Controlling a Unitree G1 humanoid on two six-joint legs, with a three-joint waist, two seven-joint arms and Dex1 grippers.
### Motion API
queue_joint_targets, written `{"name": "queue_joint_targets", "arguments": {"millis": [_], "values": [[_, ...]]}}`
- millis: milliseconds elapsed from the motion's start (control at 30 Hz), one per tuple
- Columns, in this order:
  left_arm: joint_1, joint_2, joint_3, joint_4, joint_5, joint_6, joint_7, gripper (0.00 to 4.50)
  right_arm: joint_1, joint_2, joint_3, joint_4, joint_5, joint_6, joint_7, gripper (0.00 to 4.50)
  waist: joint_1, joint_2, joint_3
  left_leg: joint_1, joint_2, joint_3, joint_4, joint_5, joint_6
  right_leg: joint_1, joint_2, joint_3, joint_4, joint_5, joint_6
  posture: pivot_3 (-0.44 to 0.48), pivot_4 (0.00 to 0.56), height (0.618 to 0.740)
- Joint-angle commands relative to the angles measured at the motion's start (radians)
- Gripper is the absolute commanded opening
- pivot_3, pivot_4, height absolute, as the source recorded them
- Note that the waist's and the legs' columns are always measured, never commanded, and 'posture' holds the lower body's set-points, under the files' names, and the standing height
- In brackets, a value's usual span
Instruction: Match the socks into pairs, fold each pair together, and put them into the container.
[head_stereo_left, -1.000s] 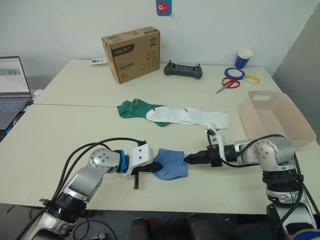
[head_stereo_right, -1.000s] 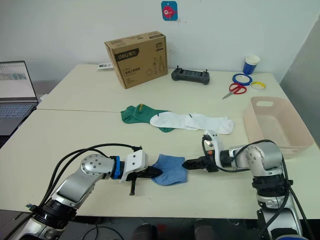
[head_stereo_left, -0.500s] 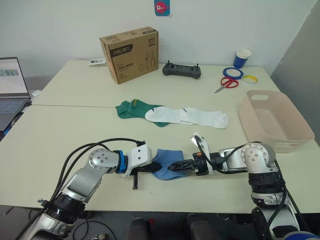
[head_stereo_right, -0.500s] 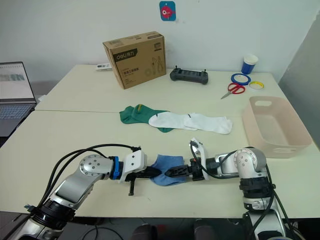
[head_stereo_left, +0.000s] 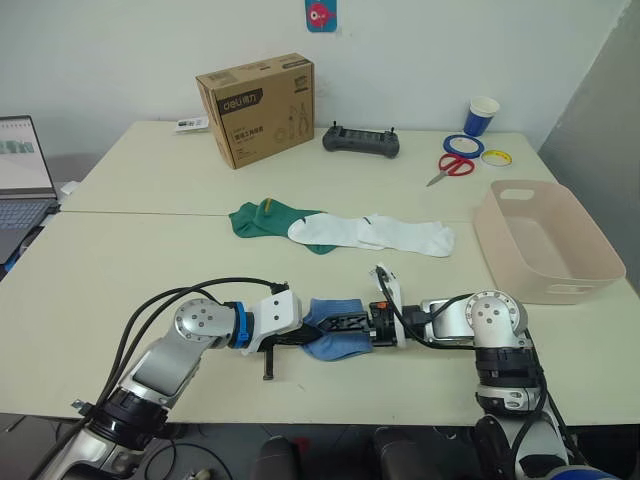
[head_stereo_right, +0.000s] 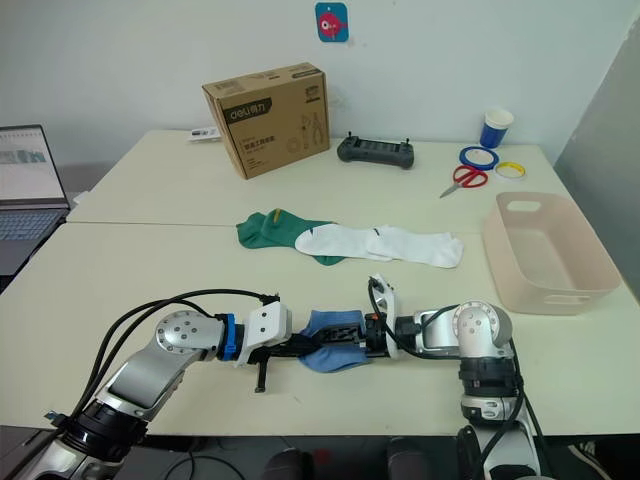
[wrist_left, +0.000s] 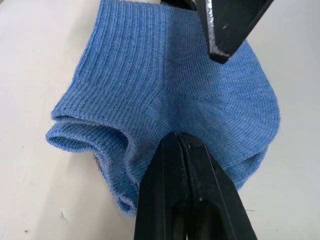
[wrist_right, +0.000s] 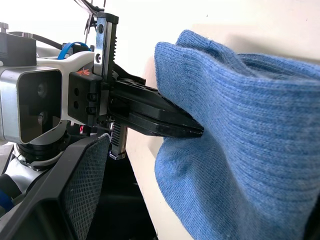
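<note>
A folded light blue sock (head_stereo_left: 338, 343) lies near the table's front edge. My left gripper (head_stereo_left: 303, 338) is shut on its left edge; the left wrist view shows the closed fingertips (wrist_left: 176, 140) pinching the knit. My right gripper (head_stereo_left: 342, 324) reaches in from the right, open, with the sock's bulge between its fingers (wrist_right: 75, 192). Two dark green socks (head_stereo_left: 262, 218) and two white socks (head_stereo_left: 378, 233) lie in a row at mid-table. The pink-beige container (head_stereo_left: 575, 285) stands at the right, with no sock inside.
A cardboard box (head_stereo_left: 255, 108), a black controller (head_stereo_left: 360, 142), scissors (head_stereo_left: 455, 165), tape rolls (head_stereo_left: 465, 147) and a blue cup (head_stereo_left: 482, 115) sit along the back. A laptop (head_stereo_left: 20, 185) is at the far left.
My right gripper has slid left, from just right of the blue sock to onto it, close to the left gripper. The left gripper has kept its hold in place.
</note>
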Motion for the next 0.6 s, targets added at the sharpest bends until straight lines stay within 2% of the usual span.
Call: {"name": "queue_joint_targets", "arguments": {"millis": [33, 67, 433, 600], "values": [[0.026, 0.022, -0.015, 0.029, 0.041, 0.005, -0.005, 0.00, 0.013, -0.007, -0.002, 0.014, -0.024, -0.010, -0.004, 4.08, -0.002, 0.000, 0.000, 0.000, 0.000, 0.000, 0.000, 0.000, 0.000, 0.000, 0.000, 0.000, 0.000, 0.000, 0.000, 0.000, 0.150, 0.740], [0.027, 0.022, -0.016, 0.029, 0.040, 0.004, -0.006, 0.00, 0.012, -0.007, -0.004, 0.015, -0.023, -0.009, -0.003, 3.86, -0.003, 0.000, 0.000, 0.000, 0.000, 0.000, 0.000, 0.000, 0.000, 0.000, 0.000, 0.000, 0.000, 0.000, 0.000, 0.000, 0.150, 0.740], [0.007, 0.010, -0.017, 0.055, 0.042, -0.019, -0.010, 0.00, 0.030, 0.005, -0.010, 0.003, -0.044, 0.002, -0.004, 0.04, -0.008, -0.001, -0.004, 0.001, 0.000, -0.001, -0.001, 0.000, 0.000, 0.000, 0.000, 0.000, -0.001, 0.000, -0.001, 0.000, 0.150, 0.740], [0.012, 0.010, 0.017, 0.028, -0.013, -0.017, -0.032, 0.00, 0.029, 0.002, -0.017, -0.001, -0.044, 0.001, -0.002, 0.01, -0.009, -0.001, -0.003, 0.001, 0.000, 0.000, -0.001, 0.000, 0.000, 0.001, 0.000, 0.001, -0.001, -0.001, -0.003, 0.000, 0.150, 0.740]]}}
